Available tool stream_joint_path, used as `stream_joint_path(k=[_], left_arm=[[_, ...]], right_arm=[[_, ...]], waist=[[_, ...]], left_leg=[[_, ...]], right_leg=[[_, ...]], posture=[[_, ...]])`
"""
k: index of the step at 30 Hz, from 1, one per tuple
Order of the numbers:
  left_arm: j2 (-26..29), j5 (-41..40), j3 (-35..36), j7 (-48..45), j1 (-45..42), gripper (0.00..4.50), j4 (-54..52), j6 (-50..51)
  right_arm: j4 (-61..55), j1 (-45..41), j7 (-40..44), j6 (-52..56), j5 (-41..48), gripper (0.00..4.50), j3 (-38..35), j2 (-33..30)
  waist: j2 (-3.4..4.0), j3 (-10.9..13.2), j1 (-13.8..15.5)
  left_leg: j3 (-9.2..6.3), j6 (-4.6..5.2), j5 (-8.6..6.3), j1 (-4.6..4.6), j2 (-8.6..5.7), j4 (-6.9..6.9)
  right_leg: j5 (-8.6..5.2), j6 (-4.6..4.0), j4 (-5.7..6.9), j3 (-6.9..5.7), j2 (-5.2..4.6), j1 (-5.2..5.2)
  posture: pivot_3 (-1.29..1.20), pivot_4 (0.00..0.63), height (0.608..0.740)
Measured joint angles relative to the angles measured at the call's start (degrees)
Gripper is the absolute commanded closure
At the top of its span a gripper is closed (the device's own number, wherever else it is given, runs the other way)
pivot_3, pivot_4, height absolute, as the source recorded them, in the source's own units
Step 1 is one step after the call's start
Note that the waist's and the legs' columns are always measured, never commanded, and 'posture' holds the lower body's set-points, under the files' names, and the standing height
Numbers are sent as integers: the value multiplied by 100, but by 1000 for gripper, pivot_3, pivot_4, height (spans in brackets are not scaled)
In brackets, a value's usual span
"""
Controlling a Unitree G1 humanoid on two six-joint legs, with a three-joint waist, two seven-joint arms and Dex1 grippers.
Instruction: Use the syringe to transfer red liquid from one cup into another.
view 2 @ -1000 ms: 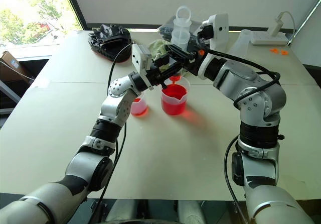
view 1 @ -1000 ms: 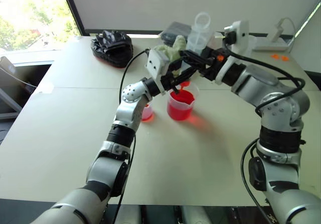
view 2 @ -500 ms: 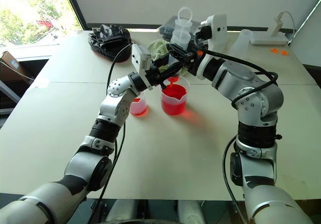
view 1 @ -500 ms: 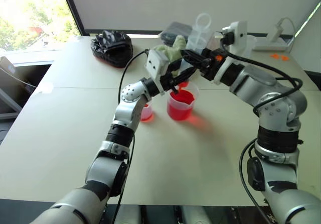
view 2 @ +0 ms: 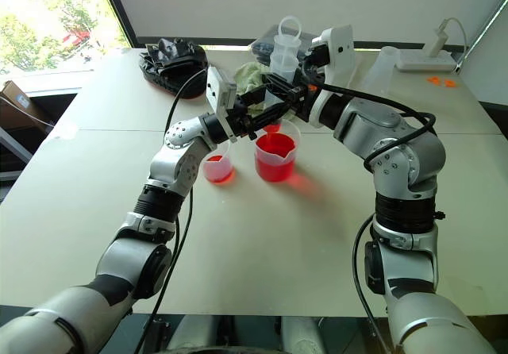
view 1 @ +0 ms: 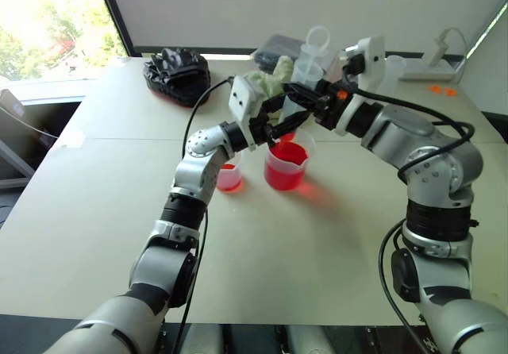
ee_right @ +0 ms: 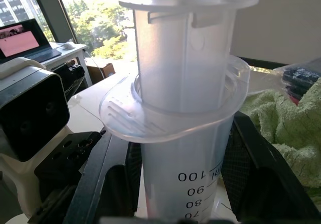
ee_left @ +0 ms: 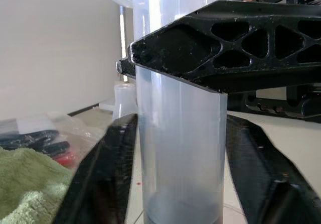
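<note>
While right hand (ee_right: 175, 184) clamps syringe (ee_right: 183, 108), left hand (ee_left: 175, 174) fingers flank barrel.

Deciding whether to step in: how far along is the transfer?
Done: the small cup holds some red liquid. In hand: the right pincer grips the syringe upright over the beaker, barrel showing red liquid at its lower end; the left pincer stands open around it. Left: the beaker holds plenty, so more draws seem likely.

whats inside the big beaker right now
Red liquid fills the lower part of the beaker. The syringe is upright above it; its red lower end shows below the grippers.
</note>
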Motion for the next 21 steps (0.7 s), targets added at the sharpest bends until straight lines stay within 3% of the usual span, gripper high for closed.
stream_joint_path(k=[6, 12, 21], left_arm=[[92, -21, -2, -190, -1, 590, -76, 43], [618, -374, 26, -641, -150, 590, -407, 671], [1484, -1128, 852, -714, -893, 590, -579, 1738]], right_arm=[[0, 0, 5, 0, -14, 2823, -1, 5], [56, -1, 89, -34, -139, 2823, 7, -17], [255, -284, 658, -438, -660, 2823, 427, -427]], waist=[[0, 0, -1], [0, 0, -12], [0, 0, -68]], left_leg=[[0, 0, 0, 0, 0, 0], [-1, -1, 1, 0, 1, 0], [-3, -2, 1, 0, -1, 0]], right_leg=[[0, 0, 0, 0, 0, 0], [0, 0, 1, 0, 1, 0], [0, 0, 2, -1, 0, -1]], posture=[[0, 150, 740], [0, 150, 740], [0, 150, 740]])
